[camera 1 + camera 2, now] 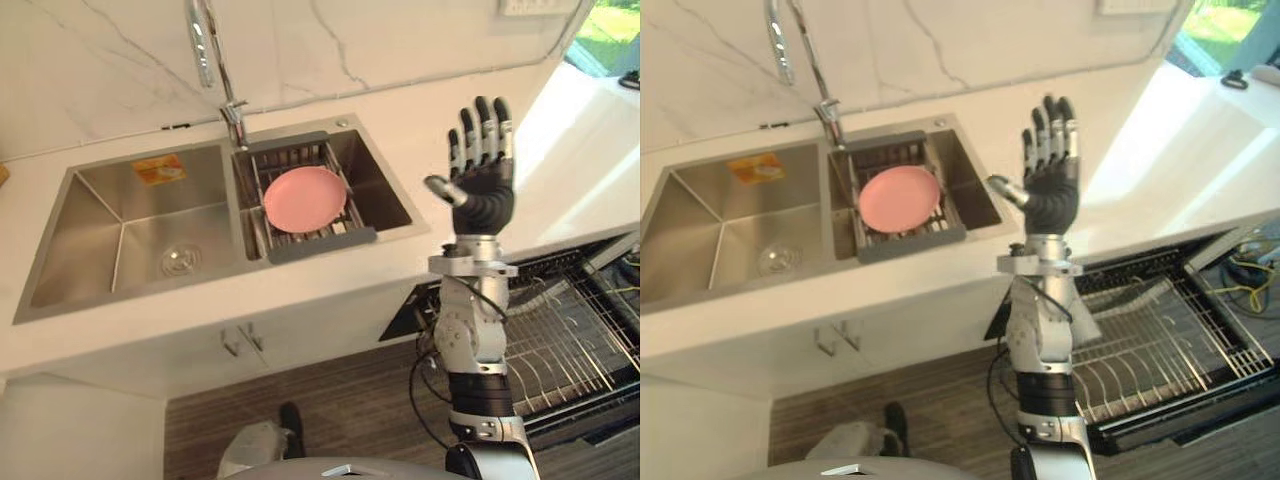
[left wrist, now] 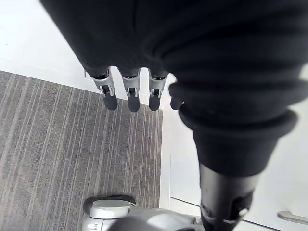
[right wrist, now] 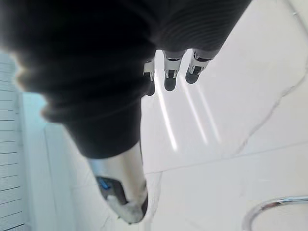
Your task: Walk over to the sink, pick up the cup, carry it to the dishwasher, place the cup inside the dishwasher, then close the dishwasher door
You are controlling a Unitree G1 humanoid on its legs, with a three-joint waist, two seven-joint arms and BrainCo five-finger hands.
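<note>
A steel double sink (image 1: 100,210) is set in the white counter. Its right basin holds a dark dish rack (image 1: 320,243) with a pink round dish (image 1: 305,198) lying in it. My right hand (image 1: 485,190) is raised above the counter to the right of the sink, fingers straight and spread, holding nothing; the right wrist view shows the same hand (image 3: 96,57) against the marble wall. To the right, under the counter, the dishwasher stands open with its wire rack (image 1: 570,340) pulled out. My left hand (image 2: 144,38) hangs low over the grey floor, fingers straight and empty.
A tall chrome tap (image 1: 215,70) rises behind the sink's divider. The left basin has a bare drain (image 1: 180,260). White cabinet doors with handles (image 1: 243,340) are below the sink. The pulled-out rack reaches over the floor at my right.
</note>
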